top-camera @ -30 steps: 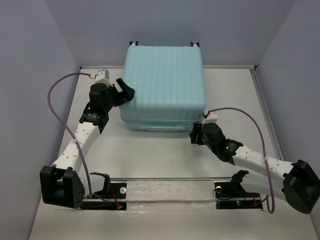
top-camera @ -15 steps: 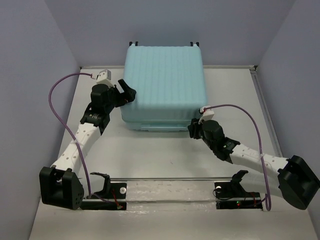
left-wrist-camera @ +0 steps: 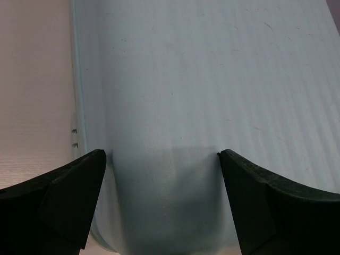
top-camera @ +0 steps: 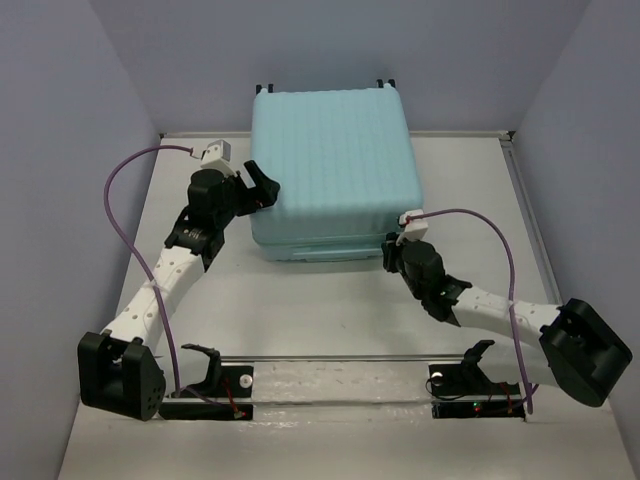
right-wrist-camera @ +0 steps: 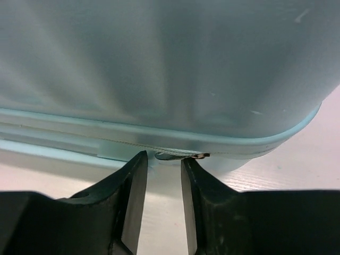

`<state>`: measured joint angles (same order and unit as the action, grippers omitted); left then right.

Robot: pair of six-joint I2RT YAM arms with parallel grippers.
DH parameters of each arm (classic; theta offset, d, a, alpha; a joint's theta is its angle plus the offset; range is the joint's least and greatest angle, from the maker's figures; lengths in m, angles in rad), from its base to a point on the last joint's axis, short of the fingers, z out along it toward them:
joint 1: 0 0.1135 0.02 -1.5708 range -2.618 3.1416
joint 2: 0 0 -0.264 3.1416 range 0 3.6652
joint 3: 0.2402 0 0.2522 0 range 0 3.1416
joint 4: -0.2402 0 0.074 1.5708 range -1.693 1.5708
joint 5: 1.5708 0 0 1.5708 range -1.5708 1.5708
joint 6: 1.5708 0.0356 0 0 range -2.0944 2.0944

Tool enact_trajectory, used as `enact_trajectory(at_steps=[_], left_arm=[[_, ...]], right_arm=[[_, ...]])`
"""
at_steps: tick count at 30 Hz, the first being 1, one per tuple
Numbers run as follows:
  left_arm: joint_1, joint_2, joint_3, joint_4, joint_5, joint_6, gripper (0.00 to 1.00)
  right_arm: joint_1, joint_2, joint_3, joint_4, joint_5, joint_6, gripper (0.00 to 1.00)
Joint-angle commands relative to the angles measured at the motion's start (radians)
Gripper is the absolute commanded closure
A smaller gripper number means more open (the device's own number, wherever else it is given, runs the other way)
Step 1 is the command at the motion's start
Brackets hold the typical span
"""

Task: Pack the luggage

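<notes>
The luggage (top-camera: 335, 170) is a big pale mint-blue ribbed suitcase lying flat and closed at the back of the table. My left gripper (top-camera: 266, 188) is open wide against its near left corner; in the left wrist view the shell (left-wrist-camera: 202, 79) fills the space between the spread fingers of that gripper (left-wrist-camera: 161, 154). My right gripper (top-camera: 388, 250) is low at the front right corner, by the seam. In the right wrist view its jaws (right-wrist-camera: 162, 156) stand a narrow gap apart, with a metal zipper pull (right-wrist-camera: 180, 155) lying across the tips, not clamped.
The white table (top-camera: 300, 310) is boxed in by purple-grey walls on three sides. A clear rail (top-camera: 330, 375) with two black mounts runs along the near edge. Purple cables loop off both wrists.
My right gripper has moved in to the suitcase's front right corner and its jaws have narrowed. The left gripper has pressed right, and the suitcase has shifted slightly right.
</notes>
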<state>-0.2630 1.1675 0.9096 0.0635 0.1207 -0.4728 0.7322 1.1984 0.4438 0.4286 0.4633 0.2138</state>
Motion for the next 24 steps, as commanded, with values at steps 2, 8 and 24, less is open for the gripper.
enact_trajectory(at_steps=[2,8,24], left_arm=[[-0.044,-0.011,-0.017,-0.062,0.096,-0.004,0.03],[-0.045,-0.008,-0.014,-0.062,0.094,0.000,0.03],[-0.045,-0.009,-0.002,-0.085,0.082,0.022,0.03]], right_arm=[[-0.008,-0.011,-0.013,0.306,0.149,-0.053,0.60],[-0.053,0.010,-0.028,0.384,0.158,-0.082,0.58],[-0.212,0.038,-0.076,0.403,-0.089,-0.028,0.56]])
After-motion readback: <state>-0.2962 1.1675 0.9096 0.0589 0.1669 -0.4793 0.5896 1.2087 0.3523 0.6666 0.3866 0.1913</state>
